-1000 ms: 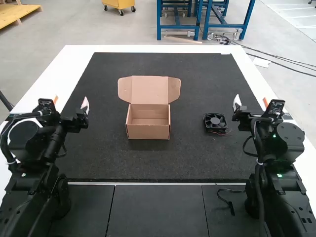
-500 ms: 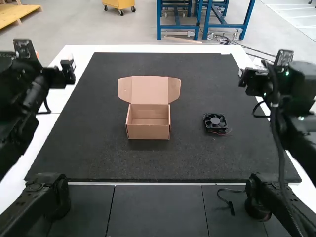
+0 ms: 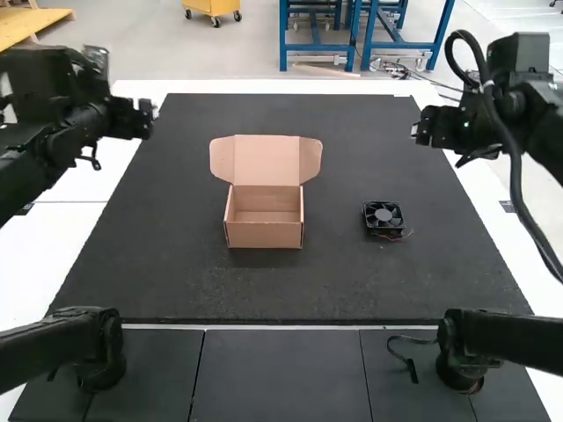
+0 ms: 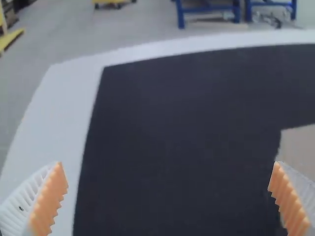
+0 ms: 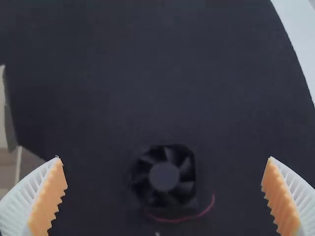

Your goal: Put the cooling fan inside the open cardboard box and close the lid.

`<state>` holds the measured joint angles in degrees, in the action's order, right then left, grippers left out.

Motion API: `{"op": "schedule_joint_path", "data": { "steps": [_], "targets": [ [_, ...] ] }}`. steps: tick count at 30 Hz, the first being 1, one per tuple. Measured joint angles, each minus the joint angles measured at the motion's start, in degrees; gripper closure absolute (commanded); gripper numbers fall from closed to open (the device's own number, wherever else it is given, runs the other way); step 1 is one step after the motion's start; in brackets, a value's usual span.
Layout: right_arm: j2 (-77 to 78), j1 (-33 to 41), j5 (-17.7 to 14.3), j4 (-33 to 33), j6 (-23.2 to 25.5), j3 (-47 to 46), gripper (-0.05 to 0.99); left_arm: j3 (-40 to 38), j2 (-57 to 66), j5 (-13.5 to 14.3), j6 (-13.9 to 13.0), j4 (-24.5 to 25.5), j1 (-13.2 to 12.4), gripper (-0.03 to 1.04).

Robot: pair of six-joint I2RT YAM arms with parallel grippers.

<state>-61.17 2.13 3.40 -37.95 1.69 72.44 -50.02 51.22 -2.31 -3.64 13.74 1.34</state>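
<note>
The open cardboard box [image 3: 264,216] stands in the middle of the black mat [image 3: 176,255], its lid flap [image 3: 265,160] upright at the back. To its right the small black cooling fan [image 3: 384,215] lies flat, with a thin red wire beside it. My left gripper [image 3: 146,118] hangs high over the mat's far left corner, open and holding nothing [image 4: 166,169]. A corner of the box [image 4: 300,147] edges into the left wrist view. My right gripper [image 3: 420,130] hovers above the far right of the mat, open [image 5: 163,160], with the fan [image 5: 165,178] below and between its fingers, well apart from them.
The mat covers a white table [image 3: 79,189] whose bare strips run along both sides. Both arm bases [image 3: 84,347] stand at the near edge, and a loose black cable [image 3: 406,356] lies by the right one.
Both arms have risen from their low, folded pose near the front and swung up and forward over the mat's far corners. The box and the fan have not moved.
</note>
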Motion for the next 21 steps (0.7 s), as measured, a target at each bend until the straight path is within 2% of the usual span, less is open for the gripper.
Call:
{"op": "schedule_joint_path", "data": {
  "steps": [4, 9, 15, 18, 21],
  "targets": [
    [-4.9, 0.0, -1.5, -4.9, -1.3, 3.8, 0.03, -0.1, 0.0, -4.3, -0.2, 1.2, 4.8, 0.06],
    [-9.4, -1.3, -2.0, -10.5, -5.9, 7.3, 0.03, -0.7, -0.2, -6.9, 0.4, 3.2, 12.9, 0.05],
    [-13.9, -5.6, -2.4, -11.2, -9.9, 7.4, 0.03, -1.8, -0.2, -7.5, 5.6, 5.4, 21.0, 0.05],
    [-16.5, -7.3, -2.4, -11.2, -11.0, 7.3, 0.03, -2.0, -0.1, -7.1, 7.4, 7.5, 23.4, 0.05],
    [-19.0, -7.7, -2.4, -11.2, -12.2, 7.3, 0.03, -2.2, -0.1, -6.4, 8.3, 10.6, 24.6, 0.05]
  ]
}}
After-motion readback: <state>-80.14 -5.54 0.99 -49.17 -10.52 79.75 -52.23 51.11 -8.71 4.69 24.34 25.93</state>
